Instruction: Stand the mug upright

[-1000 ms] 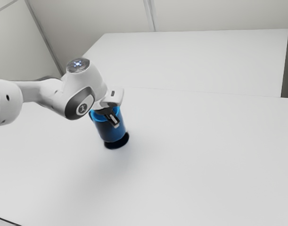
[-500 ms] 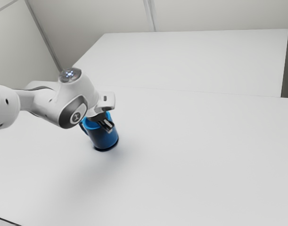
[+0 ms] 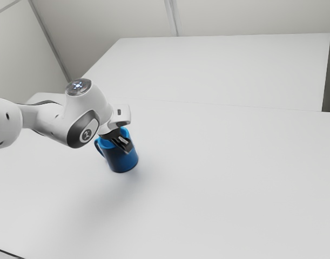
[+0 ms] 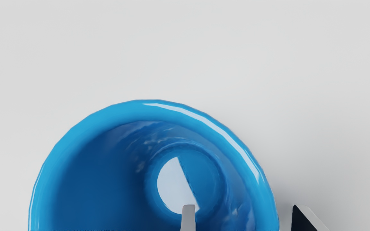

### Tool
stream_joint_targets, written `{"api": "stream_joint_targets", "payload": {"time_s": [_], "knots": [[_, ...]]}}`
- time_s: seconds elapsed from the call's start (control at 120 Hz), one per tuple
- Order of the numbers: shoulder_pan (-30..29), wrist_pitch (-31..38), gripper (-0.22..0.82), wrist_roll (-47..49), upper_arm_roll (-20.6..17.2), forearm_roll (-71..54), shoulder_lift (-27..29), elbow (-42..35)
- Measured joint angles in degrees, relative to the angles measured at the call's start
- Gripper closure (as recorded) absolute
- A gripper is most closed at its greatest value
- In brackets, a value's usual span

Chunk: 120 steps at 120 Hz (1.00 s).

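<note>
The blue mug [image 3: 121,161] stands upright on the white table, its opening up and its handle toward the exterior view's left. My gripper [image 3: 126,145] is at its rim, partly in front of the opening. In the wrist view the mug [image 4: 101,189] shows its round rim and deep inside. There my gripper [image 4: 241,218] is open, straddling the mug's wall: one fingertip [image 4: 188,219] over the inside, the other [image 4: 310,221] outside, with space between each and the wall.
The white table [image 3: 224,183] extends around the mug. Behind it lies another white surface [image 3: 219,70], with pale walls beyond. A dark thin edge crosses the exterior view's lower left corner.
The mug was held above the table, then came down toward the exterior view's left and bottom with my hand. It has since straightened onto its base, and my fingers have spread from its wall.
</note>
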<state>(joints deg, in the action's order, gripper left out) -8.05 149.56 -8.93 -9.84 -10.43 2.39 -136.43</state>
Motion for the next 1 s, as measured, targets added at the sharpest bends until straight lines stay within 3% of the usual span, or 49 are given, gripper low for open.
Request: {"api": "stream_joint_targets", "payload": {"time_s": [0.225,0.567,0.733,0.917,1.0], "knots": [[0.5,-0.1,0.12,0.1,-0.1,0.2,0.5,0.0],[1.6,-2.4,0.02,0.1,-1.0,1.2,6.6,3.3],[1.7,-9.5,0.01,0.0,-1.2,3.9,3.3,15.1],[3.9,-28.2,0.00,-0.1,0.7,8.5,-7.8,37.9],[4.6,-35.7,0.00,-0.2,2.5,9.7,-11.8,44.0]]}}
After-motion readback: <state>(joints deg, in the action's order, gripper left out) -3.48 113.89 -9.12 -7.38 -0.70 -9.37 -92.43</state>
